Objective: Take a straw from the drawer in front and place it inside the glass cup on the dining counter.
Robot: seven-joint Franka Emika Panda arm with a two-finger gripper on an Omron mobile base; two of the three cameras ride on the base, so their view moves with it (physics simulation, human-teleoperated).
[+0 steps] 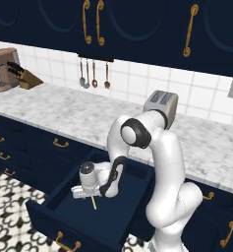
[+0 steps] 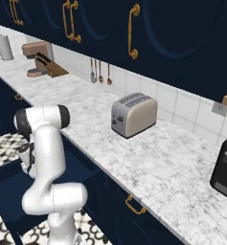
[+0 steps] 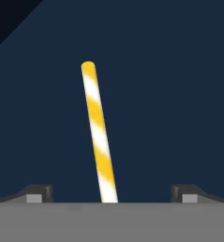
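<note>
Gripper (image 1: 92,196) spread wide inside pulled-out drawer (image 1: 64,216), straw (image 3: 99,134) between its tips, unclasped, navy floor all around.

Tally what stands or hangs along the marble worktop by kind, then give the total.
Toasters: 1
Hanging utensils: 4
Knife blocks: 1
Coffee machines: 1
Paper towel rolls: 1
Dark ovens at the right edge: 1
Total: 9
</note>
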